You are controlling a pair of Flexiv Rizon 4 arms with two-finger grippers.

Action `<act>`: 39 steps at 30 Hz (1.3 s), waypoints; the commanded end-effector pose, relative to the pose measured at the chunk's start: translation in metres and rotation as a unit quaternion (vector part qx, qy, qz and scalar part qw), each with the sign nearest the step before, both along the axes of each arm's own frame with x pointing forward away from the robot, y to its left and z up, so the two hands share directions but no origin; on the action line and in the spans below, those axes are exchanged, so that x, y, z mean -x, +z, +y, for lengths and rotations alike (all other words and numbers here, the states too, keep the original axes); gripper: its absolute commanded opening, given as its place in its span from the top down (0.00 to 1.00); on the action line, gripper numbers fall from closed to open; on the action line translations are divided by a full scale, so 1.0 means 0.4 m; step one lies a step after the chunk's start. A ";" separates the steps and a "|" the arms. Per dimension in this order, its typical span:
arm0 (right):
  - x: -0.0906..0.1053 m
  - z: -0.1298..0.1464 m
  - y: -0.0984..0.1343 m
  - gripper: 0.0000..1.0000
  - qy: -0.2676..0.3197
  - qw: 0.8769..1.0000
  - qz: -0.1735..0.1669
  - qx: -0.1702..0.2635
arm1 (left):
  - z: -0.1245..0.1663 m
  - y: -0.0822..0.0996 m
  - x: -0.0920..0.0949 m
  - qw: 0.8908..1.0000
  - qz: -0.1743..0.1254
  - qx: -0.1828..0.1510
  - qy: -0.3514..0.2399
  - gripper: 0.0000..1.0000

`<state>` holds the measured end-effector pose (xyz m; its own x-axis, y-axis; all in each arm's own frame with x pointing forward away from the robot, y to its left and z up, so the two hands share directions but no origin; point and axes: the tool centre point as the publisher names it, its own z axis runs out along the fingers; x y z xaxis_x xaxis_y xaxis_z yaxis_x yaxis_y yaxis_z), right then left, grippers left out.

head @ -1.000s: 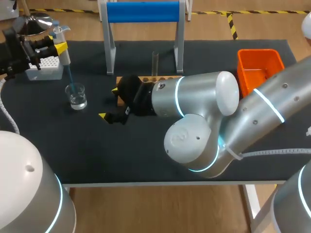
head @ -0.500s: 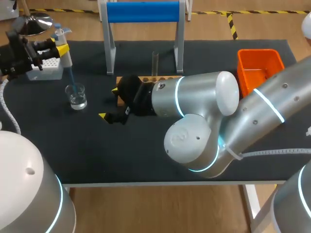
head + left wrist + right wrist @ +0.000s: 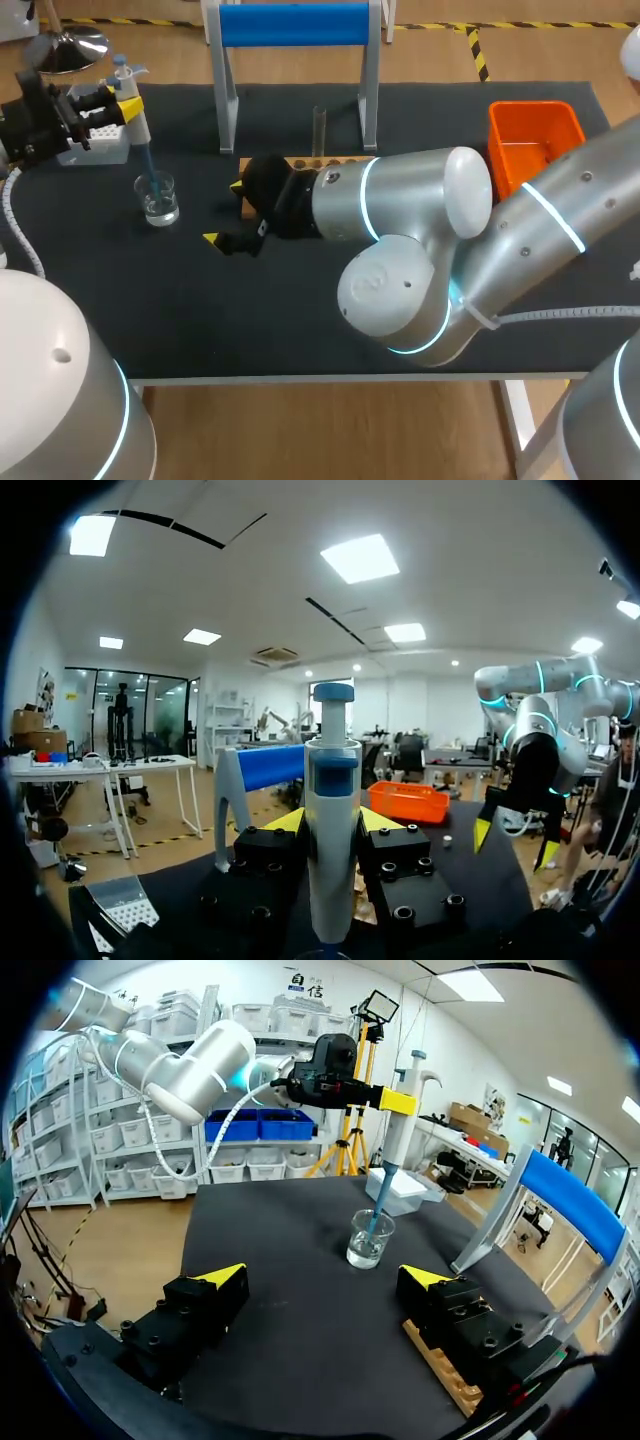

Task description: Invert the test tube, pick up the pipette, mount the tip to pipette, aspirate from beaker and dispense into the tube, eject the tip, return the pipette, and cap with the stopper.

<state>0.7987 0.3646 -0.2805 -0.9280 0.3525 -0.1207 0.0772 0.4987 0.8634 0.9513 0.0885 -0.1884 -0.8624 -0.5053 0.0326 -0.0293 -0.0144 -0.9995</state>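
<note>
Head view gives you the layout: your left gripper [image 3: 122, 102] sits over the far left corner of the black table [image 3: 300, 300], clamped on the pipette [image 3: 135, 118]. The pipette hangs upright just in front of the white tip box [image 3: 92, 148], and its blue tip [image 3: 148, 168] slants down into the beaker [image 3: 158, 200]. From above you cannot judge how deep the tip goes. The right wrist view shows it from the side, passing the rim and reaching well down inside the glass, which holds a little clear liquid. The left wrist view adds what neither of those gives you: both yellow-tipped fingers press the pipette's white body from either side, with its blue band and blue plunger cap standing above them. Your right gripper [image 3: 225, 212] lies low near the table's middle, fingers spread wide with nothing between them, one of them beside the end of the wooden rack [image 3: 345, 160]. Only the head view shows you the test tube [image 3: 319, 130], clear and upright at the rack beyond the right arm. The orange bin [image 3: 535, 140] sits at the far right.
</note>
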 end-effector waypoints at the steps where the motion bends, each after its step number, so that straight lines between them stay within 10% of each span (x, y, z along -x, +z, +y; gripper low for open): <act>1: 0.000 0.000 -0.004 0.00 0.000 1.000 -0.001 -0.003 | 0.005 -0.007 -0.003 1.000 -0.001 0.003 -0.003 1.00; 28: 0.000 0.000 -0.004 0.00 0.000 1.000 -0.001 -0.003 | 0.006 -0.021 -0.009 1.000 0.009 0.006 -0.005 1.00; 39: -0.010 -0.058 0.113 0.00 0.067 0.998 -0.007 -0.015 | 0.006 -0.021 -0.009 1.000 0.009 0.006 -0.005 1.00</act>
